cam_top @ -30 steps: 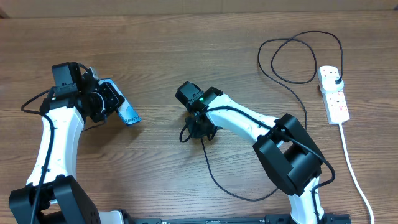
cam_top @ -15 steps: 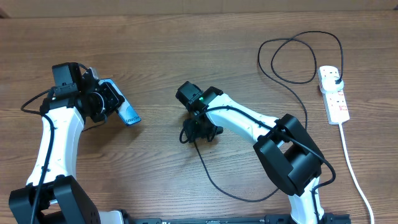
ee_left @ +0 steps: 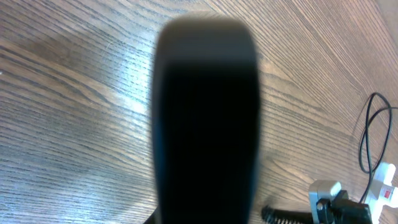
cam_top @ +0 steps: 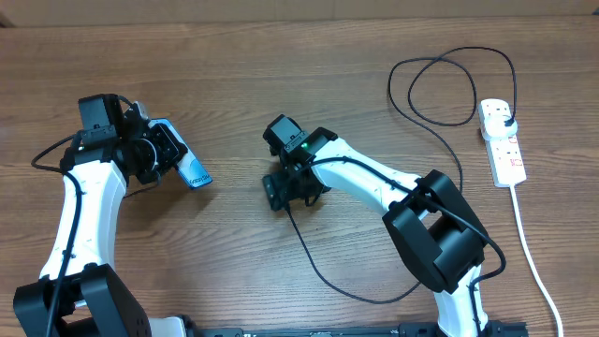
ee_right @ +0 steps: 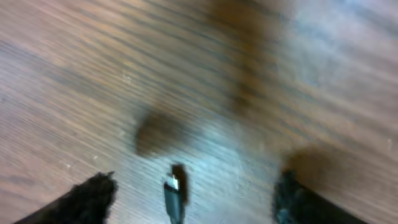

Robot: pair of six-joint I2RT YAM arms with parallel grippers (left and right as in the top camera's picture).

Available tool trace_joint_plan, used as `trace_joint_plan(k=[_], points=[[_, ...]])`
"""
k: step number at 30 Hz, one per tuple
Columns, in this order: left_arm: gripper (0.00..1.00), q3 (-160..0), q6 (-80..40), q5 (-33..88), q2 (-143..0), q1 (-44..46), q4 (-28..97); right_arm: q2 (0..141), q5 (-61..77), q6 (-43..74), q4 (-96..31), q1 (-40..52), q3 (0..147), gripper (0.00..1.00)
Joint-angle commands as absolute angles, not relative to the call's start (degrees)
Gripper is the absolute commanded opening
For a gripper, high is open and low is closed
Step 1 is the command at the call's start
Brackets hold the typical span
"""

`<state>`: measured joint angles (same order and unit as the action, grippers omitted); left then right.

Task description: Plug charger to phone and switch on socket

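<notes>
Step in hand: taking up the connector end. One charger (cam_top: 314, 266), its plug seated in the one socket (cam_top: 505, 154) at far right, its connector tip (ee_right: 173, 190) lying loose on the tabletop (cam_top: 281, 75) between the spread jaws of the right gripper (cam_top: 284, 190). One phone (cam_top: 192, 172), clamped in the jaws of the left gripper (cam_top: 161, 155), well apart to the left. Next, by judgement: close on the tip and carry it to the phone's port.

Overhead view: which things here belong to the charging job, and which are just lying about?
Job: slim blue-screened smartphone in the left tool; thin black charger cable; white elongated power strip.
Lying about: the strip's thick white cord; brown wooden table.
</notes>
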<state>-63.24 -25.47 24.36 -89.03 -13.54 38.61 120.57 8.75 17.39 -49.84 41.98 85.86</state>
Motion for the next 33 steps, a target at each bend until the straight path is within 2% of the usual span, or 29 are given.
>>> trace_joint_plan(k=[1,3,13,15,18,24,28,33], points=[[0.05,-63.86,-25.23,24.82,-87.74,-13.54,38.33,121.64,9.08,17.72,-52.77,41.63,85.97,0.65],[0.06,-63.86,-25.26,24.82,-87.74,-13.54,38.26,121.64,9.08,17.52,-54.92,42.0,85.95,0.61],[0.06,-63.86,-25.26,24.84,-87.74,-13.54,37.78,121.64,5.19,17.61,-56.31,46.17,85.95,0.6],[0.06,-63.86,-25.26,24.84,-87.74,-13.52,37.78,121.64,3.14,18.26,-56.29,46.87,85.95,0.55],[0.05,-63.86,-25.28,24.86,-87.74,-13.54,37.78,121.64,1.98,18.24,-56.34,47.35,85.89,0.53],[0.05,-63.86,-25.28,24.84,-87.74,-13.54,37.65,121.64,-1.04,17.69,-56.77,47.24,85.84,0.53],[0.05,-63.86,-25.28,24.84,-87.74,-13.54,37.43,121.64,-1.41,16.36,-57.17,47.29,85.84,0.5],[0.05,-63.86,-25.28,24.84,-87.74,-13.54,37.43,121.64,-2.2,16.01,-57.19,48.34,85.84,0.39]])
